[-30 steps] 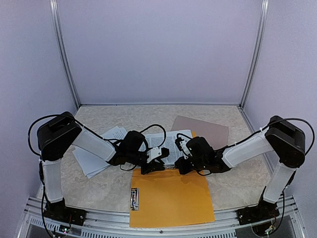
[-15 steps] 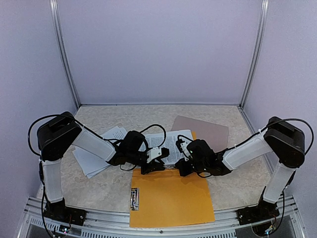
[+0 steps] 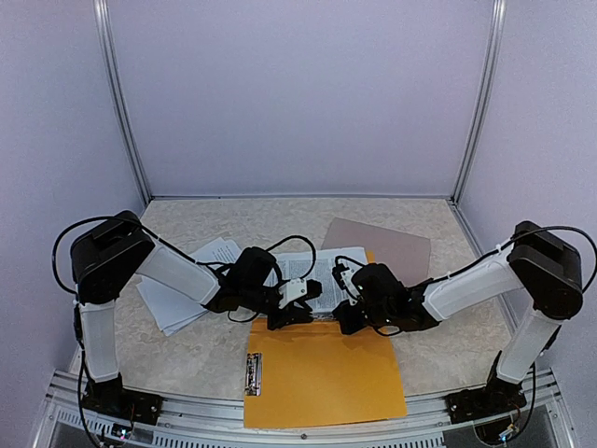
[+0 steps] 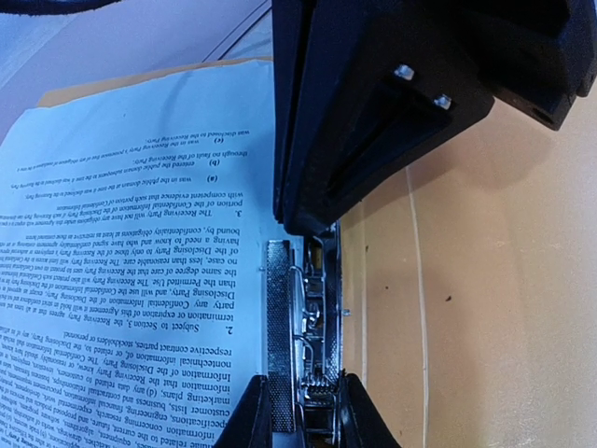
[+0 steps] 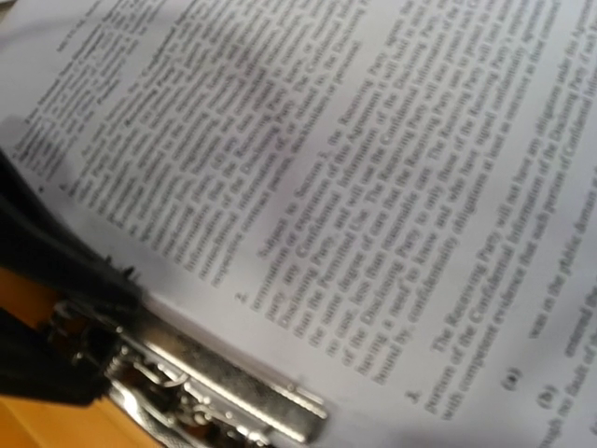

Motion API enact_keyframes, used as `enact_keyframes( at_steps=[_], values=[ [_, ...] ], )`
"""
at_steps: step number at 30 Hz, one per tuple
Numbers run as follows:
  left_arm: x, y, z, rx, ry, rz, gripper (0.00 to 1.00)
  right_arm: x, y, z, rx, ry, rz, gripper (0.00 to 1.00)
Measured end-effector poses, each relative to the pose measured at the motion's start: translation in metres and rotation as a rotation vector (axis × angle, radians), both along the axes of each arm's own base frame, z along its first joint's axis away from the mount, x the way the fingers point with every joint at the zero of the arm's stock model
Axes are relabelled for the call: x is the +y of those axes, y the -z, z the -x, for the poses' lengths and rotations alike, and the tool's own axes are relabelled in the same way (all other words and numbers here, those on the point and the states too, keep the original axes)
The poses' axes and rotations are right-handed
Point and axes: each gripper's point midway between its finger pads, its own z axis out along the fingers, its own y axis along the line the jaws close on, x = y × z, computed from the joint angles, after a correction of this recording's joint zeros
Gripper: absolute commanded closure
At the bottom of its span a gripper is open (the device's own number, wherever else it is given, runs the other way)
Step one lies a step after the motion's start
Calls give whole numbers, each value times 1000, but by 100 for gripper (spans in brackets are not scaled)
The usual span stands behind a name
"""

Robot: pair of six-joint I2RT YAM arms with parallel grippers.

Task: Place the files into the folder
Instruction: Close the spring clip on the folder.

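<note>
The white printed paper sheet (image 4: 140,233) carries dense black contract wording. From the left wrist it stands upside down: "2. Subject to Section 3, the Receiving Party agrees…", "3. The Receiving Party will not…", also "Confidential Information", "Disclosing Party" and items "(a)", "(b)", "(c)". The right wrist view is blurred; "(a)" seems to begin "was in the public domain".

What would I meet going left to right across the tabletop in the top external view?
Loose paper stack → left gripper → right gripper → taupe cover.
</note>
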Motion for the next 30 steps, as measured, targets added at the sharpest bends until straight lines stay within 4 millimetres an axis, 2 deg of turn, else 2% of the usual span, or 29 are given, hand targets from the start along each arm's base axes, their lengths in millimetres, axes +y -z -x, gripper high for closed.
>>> enact_keyframes(
  at_steps=[16, 26, 30],
  values=[
    [-2, -1, 2, 36, -6, -1, 81, 1, -4, 1, 26, -9, 64, 100],
    [-2, -1, 2, 39, -5, -4, 81, 3, -7, 3, 40, -40, 144, 79],
    [-3, -2, 2, 38, -6, -3, 80, -3, 0, 15, 78, -63, 199, 70]
  ],
)
